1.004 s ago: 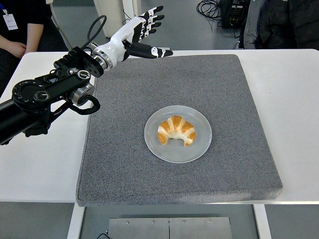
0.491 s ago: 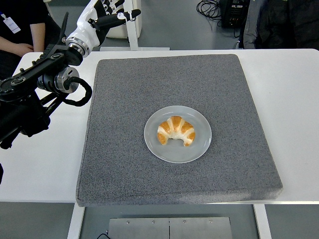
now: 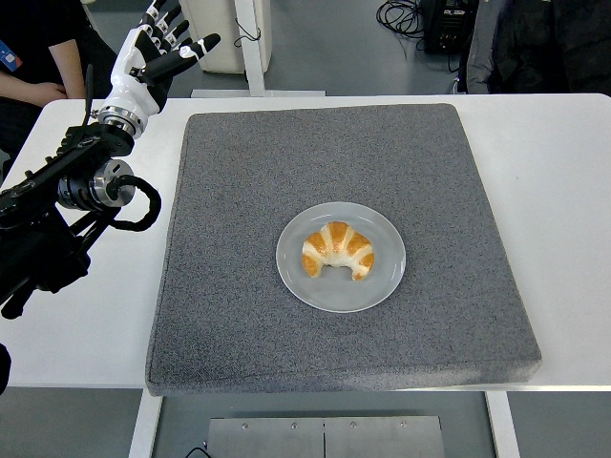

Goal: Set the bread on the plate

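A golden croissant lies on a pale grey round plate in the middle of the grey foam mat. My left hand is raised at the far left, above the table's back left corner, well away from the plate. Its fingers are spread and it holds nothing. The black left arm runs down the left side. The right arm is out of view.
The mat lies on a white table. A person in dark clothes sits at the top left, close behind my left hand. Cables and dark equipment lie on the floor at the back.
My left arm has swung left and back, from over the mat's far left corner to above the table's back left corner. The croissant and plate have not moved.
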`<state>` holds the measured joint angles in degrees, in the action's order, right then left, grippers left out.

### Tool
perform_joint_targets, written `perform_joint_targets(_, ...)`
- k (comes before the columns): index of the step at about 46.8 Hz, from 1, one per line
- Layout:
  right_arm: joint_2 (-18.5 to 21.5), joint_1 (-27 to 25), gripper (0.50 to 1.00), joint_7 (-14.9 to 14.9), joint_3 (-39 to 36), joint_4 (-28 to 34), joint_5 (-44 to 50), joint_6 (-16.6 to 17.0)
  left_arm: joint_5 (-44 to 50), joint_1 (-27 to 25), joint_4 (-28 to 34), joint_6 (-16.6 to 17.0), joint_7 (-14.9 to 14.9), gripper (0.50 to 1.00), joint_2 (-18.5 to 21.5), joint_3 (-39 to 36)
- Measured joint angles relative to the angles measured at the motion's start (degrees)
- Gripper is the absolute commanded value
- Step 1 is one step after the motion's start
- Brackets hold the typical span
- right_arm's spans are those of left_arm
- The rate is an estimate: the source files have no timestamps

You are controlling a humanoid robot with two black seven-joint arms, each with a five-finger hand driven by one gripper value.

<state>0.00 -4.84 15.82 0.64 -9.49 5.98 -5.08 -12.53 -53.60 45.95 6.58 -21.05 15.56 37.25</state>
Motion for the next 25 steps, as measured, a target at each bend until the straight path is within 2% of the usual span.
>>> perform_joint_targets(25, 0.0, 0.09, 1.0, 0.0, -0.03, 0.0, 0.0, 0.06, 2.16, 1.96, -0.59, 0.81, 0.56, 0.972, -0.96, -0.17)
